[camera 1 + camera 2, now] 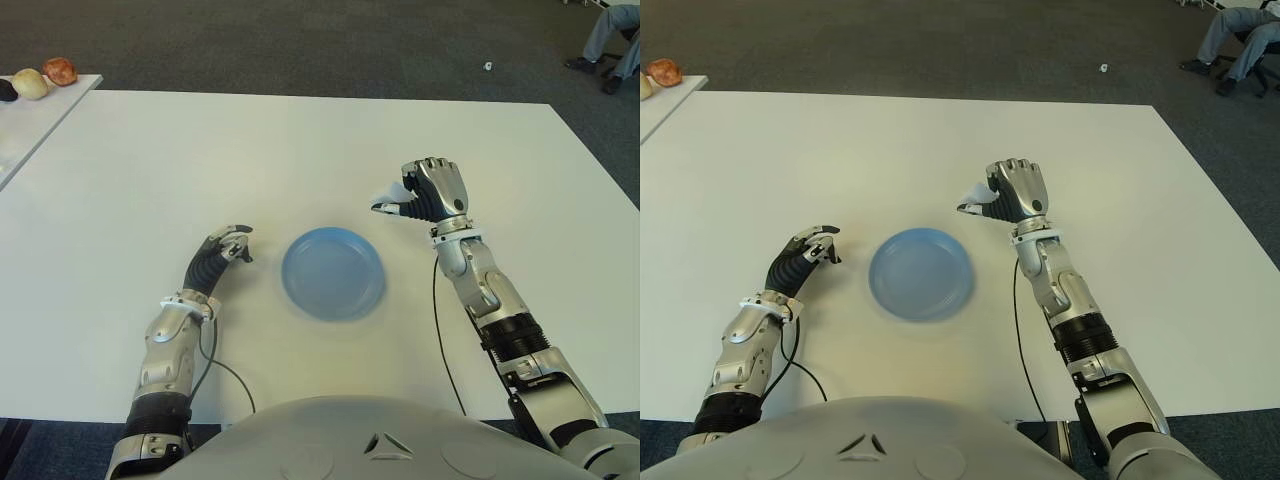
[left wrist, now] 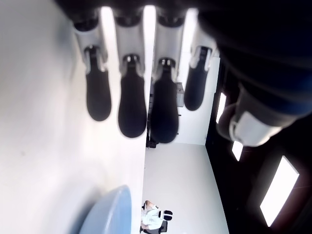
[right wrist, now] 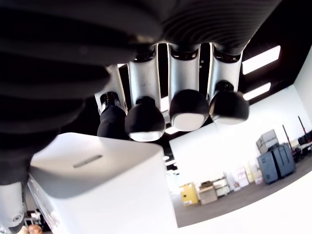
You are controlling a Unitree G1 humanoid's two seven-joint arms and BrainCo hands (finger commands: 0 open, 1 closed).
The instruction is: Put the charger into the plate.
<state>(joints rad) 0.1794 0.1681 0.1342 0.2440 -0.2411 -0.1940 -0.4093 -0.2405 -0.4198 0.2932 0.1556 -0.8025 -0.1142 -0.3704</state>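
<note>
Head eyes overlook table [image 1: 300, 140]; wrist cameras close on fingers [image 2: 131, 107].

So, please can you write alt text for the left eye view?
The robot's right hand, raised over the white table, holds a white charger beyond a blue plate. Its left hand shows left of the plate, holding nothing.

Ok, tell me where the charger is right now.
The white block-shaped charger is held in the right hand, raised above the white table just right of the round blue plate.

White table [image 1: 300, 150] on dark carpet [image 1: 300, 40] (second table [image 1: 30, 125] at far left).
</note>
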